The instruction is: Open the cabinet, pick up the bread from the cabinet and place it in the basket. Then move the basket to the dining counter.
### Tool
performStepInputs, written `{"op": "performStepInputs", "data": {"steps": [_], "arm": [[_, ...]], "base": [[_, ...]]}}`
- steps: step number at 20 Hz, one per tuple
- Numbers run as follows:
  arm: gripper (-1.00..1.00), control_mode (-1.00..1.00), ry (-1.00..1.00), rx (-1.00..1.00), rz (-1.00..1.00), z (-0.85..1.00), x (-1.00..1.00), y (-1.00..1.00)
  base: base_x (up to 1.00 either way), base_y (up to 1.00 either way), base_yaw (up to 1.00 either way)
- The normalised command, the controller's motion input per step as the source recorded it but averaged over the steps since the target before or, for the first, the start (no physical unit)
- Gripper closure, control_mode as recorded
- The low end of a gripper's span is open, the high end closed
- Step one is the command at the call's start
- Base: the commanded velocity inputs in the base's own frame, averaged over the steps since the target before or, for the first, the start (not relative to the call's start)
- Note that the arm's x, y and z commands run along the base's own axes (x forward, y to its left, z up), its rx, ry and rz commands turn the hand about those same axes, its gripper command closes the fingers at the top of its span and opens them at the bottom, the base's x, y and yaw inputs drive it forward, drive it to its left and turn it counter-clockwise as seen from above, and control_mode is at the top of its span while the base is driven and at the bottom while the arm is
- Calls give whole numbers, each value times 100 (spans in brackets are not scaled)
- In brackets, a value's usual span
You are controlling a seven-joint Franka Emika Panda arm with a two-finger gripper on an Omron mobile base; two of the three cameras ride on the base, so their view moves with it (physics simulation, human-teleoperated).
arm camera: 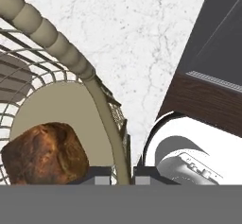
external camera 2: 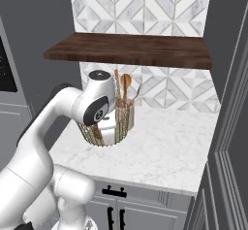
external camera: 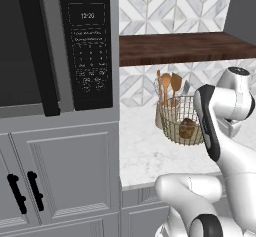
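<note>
Gripper (arm camera: 123,173) clamped on the rim of the basket (arm camera: 71,67), bread (arm camera: 45,152) inside; carrying to the dining counter comes next.

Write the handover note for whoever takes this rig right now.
Gripper: shut on the basket, fingers clamping its wall just below the rim.
Basket: appears raised a little above the marble worktop, in front of the utensil pot.
Bread: lying inside the basket on its tan base.
Done: bread in basket, basket gripped.
Left: carry the basket to the dining counter and set it down.
</note>
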Motion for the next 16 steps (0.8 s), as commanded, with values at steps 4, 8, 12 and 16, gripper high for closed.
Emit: {"op": "performStepInputs", "data": {"steps": [4, 8, 12, 16], "arm": [[100, -100, 0, 0, 0, 0, 0, 0], [100, 100, -1, 0, 0, 0, -39, 0], [100, 100, 0, 0, 0, 0, 0, 0], [100, 100, 0, 0, 0, 0, 0, 0]], "base": [[0, 0, 0], [-25, 0, 0], [-100, 10, 1], [-96, 44, 10]]}}
